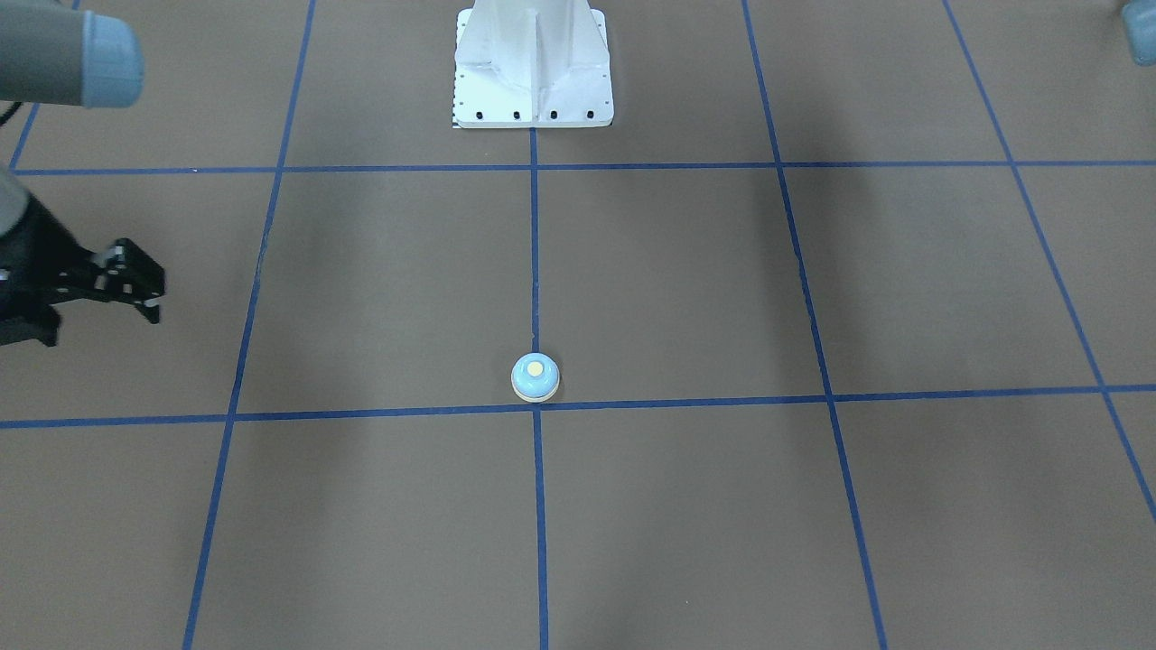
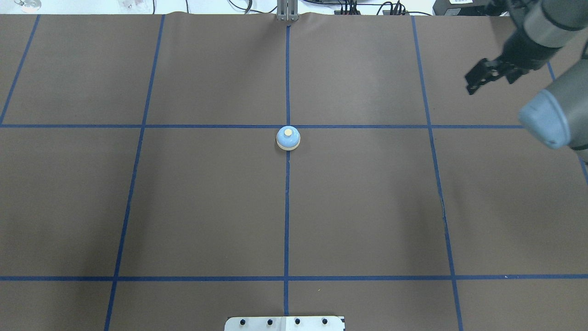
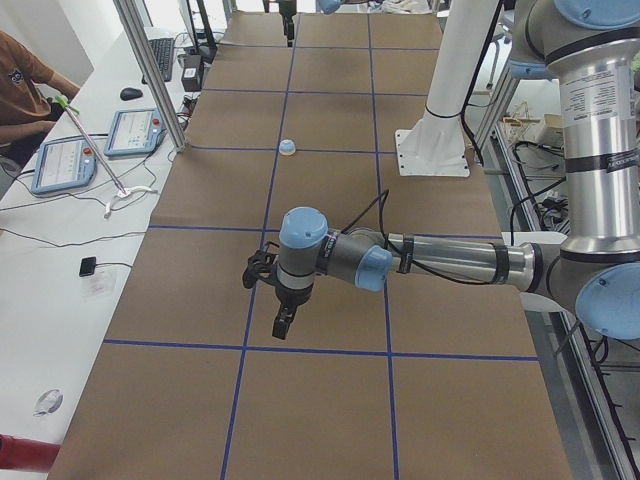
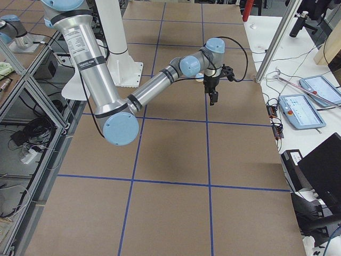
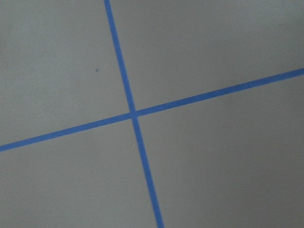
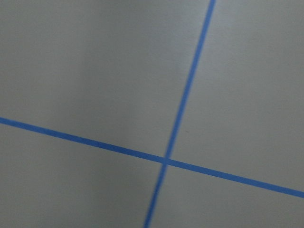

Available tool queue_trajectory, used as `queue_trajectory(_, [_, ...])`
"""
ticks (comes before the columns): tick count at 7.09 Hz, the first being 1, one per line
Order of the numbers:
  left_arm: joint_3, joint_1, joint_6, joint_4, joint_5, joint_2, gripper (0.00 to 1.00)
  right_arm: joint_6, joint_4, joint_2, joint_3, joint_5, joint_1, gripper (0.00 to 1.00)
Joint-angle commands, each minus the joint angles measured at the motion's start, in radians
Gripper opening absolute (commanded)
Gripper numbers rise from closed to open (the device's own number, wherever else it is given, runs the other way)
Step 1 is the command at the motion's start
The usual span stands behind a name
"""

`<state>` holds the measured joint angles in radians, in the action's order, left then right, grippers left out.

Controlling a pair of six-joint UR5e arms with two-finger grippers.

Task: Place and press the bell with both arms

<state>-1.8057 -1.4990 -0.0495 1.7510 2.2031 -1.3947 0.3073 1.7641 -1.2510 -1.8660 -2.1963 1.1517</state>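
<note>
The light-blue bell [image 1: 536, 376] with its cream button stands upright on the table's centre line, beside a tape crossing; it also shows in the overhead view [image 2: 288, 138] and the exterior left view [image 3: 287, 147]. Nothing touches it. My right gripper [image 1: 101, 327] hangs open and empty above the table, far to the bell's side; it also shows in the overhead view [image 2: 489, 85] and the exterior right view [image 4: 213, 92]. My left gripper [image 3: 275, 300] shows only in the exterior left view, above the table and well away from the bell; I cannot tell whether it is open or shut.
The brown table [image 2: 206, 207] carries a grid of blue tape lines. The white bolted pedestal [image 1: 533, 63] stands at the robot's edge. Monitors, tablets and a seated person [image 3: 25, 90] are beyond the far edge. Both wrist views show only tape crossings.
</note>
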Motion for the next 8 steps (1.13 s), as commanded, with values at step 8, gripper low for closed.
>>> queue_trajectory(8, [0.038,-0.083,-0.096,-0.070,0.087,0.022,1.00,-0.499,-0.028,-0.465,0.062,-0.132,0.405,1.00])
